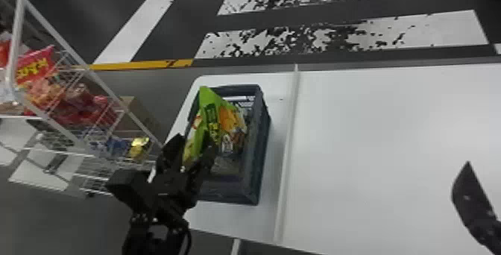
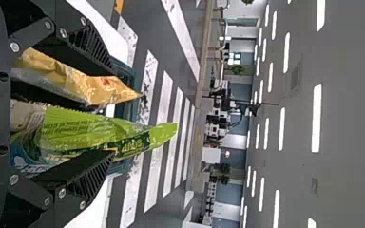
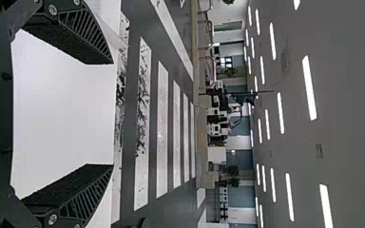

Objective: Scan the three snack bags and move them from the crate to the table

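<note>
Now the left end effector (image 2: pixel 114 110) gaped around the green snack bag (image 2: pixel 81 130), propped upright seemingly for easy pinching, the right end effector (image 3: pixel 113 114) spread empty.

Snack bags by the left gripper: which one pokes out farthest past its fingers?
The green one: its tip reaches well beyond that of the yellow-orange bag beside it.
</note>
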